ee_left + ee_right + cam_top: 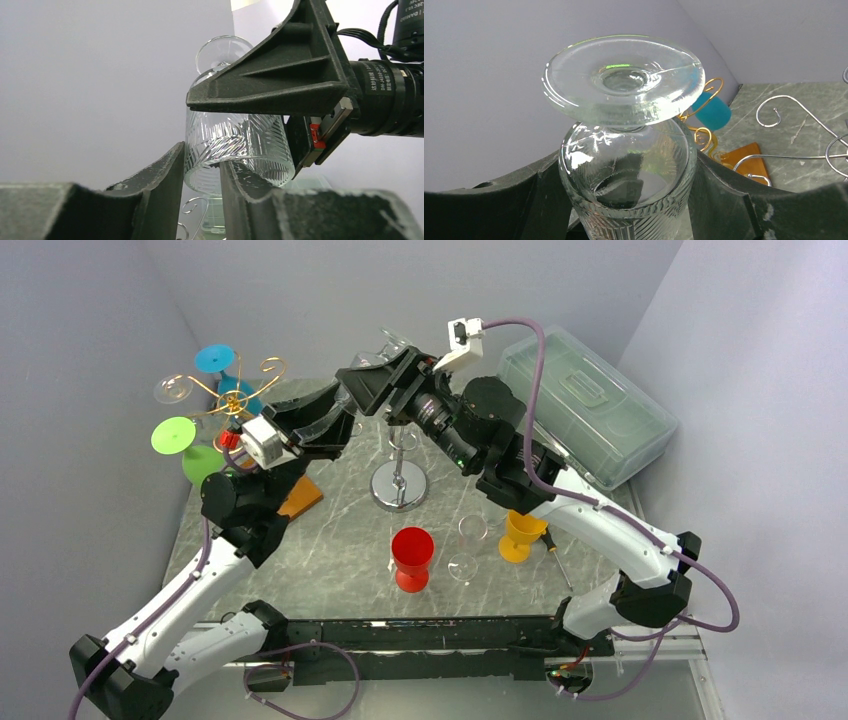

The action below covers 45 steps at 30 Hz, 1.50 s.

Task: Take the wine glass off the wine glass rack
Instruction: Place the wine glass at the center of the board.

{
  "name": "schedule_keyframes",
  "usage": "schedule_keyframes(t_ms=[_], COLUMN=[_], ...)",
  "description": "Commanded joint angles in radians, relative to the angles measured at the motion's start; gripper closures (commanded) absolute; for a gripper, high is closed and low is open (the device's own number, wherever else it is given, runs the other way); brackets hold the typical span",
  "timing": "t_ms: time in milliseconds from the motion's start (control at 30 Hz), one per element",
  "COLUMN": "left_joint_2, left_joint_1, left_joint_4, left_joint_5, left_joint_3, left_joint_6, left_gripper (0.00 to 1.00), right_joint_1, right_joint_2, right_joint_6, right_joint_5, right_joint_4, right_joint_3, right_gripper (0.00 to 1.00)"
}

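Gripping inverted empty wine glass (624, 85), right tool (624, 200) clamped around bowl, left tool (202, 175) closing on rim

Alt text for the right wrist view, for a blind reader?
A clear ribbed wine glass, foot up, sits gripped between the dark fingers of the right gripper. Behind it are a gold wire rack, a blue glass and silver wire hooks.

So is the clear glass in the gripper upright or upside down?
Upside down: the glass has its foot on top and its open rim below, with the right gripper closed around its bowl.
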Motion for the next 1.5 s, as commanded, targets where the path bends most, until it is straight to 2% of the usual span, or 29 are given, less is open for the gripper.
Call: schedule_keyframes(t_ms=[0,233,367,433,567,767,933,1000,1133,1267,1467], left_joint_2=[0.012,0.025,0.025,0.026,0.02,0.004,-0.017,-0.025,-0.037,-0.059,-0.112], left_joint_1=[-0.039,-0.087,-0.104,-0.11,-0.115,-0.116,-0.116,-0.116,-0.116,-0.116,-0.116], left_joint_4=[0.072,0.097,0.085,0.072,0.026,-0.059,-0.123,-0.15,-0.207,-0.264,-0.44], left_joint_5=[-0.069,-0.098,-0.1,-0.099,-0.117,-0.158,-0.197,-0.2,-0.205,-0.228,-0.243], left_joint_3=[-0.003,-0.009,0.001,0.009,0.031,0.062,0.085,0.1,0.128,0.151,0.21], left_joint_6=[0.054,0.112,0.125,0.131,0.118,0.054,-0.02,-0.039,-0.066,-0.099,-0.139], left_gripper=[0.67,0.83,1.0,1.0,1.0,1.0,1.0,1.0,1.0,1.0,1.0], right_joint_1=[-0.004,-0.003,-0.003,-0.003,-0.003,-0.003,-0.002,-0.002,-0.002,-0.002,-0.001], right_joint_2=[-0.06,-0.081,-0.08,-0.072,-0.069,-0.071,-0.075,-0.084,-0.111,-0.146,-0.209], right_joint_6=[0.032,0.038,0.037,0.036,0.029,0.008,-0.001,-0.007,-0.016,-0.028,-0.069], right_joint_5=[0.009,0.021,0.013,0.005,-0.001,-0.008,-0.012,-0.005,0.013,0.038,0.095], right_joint_4=[0.167,0.193,0.195,0.185,0.183,0.183,0.168,0.164,0.167,0.173,0.171], right_joint_3=[-0.012,-0.047,-0.043,-0.036,-0.039,-0.049,-0.055,-0.067,-0.106,-0.151,-0.231], right_gripper=[0.92,0.92,0.92,0.9,0.76,0.37,0.12,0.05,0.01,0.0,0.0])
